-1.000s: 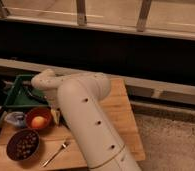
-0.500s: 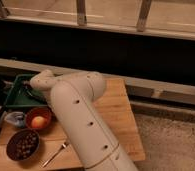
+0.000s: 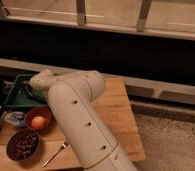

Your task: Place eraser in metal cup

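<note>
Over a wooden table [image 3: 118, 107], to the right of the red bowl, is the pincer [image 3: 28, 92], pressed together.

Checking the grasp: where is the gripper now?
Camera view, left side: the gripper, shut, is hidden behind the arm over the table to the right of the red bowl.

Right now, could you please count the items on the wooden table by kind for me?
Bowls: 2 (reddish bowl, dark bowl)
Fork: 1
Green tray: 1
Blue-grey item: 1
Total: 5
The end effector is hidden beyond the arm, over the table to the right of the reddish bowl, and it is shut.
</note>
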### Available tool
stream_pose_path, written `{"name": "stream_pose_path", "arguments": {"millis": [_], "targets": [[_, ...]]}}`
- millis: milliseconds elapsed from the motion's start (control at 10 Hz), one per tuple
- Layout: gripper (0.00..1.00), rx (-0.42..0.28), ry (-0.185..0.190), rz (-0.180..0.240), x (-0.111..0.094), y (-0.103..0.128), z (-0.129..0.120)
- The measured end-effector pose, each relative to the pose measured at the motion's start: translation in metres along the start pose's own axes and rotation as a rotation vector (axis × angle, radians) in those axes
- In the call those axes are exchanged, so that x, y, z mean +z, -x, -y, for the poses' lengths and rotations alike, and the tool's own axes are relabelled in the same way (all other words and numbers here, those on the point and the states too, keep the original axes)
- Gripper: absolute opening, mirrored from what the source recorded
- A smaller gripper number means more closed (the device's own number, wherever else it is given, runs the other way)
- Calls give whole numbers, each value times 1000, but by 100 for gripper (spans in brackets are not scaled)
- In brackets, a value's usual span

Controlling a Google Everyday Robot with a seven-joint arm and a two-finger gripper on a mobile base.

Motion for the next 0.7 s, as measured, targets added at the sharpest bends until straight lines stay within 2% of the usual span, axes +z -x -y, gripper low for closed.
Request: {"name": "stream_pose_path", "arguments": {"millis": [200,500,700], "targets": [[0,1,-1,11,-2,0,0],[0,41,-27,68,-26,-16,9],[0,79,-53,129,-48,-28,16]]}}
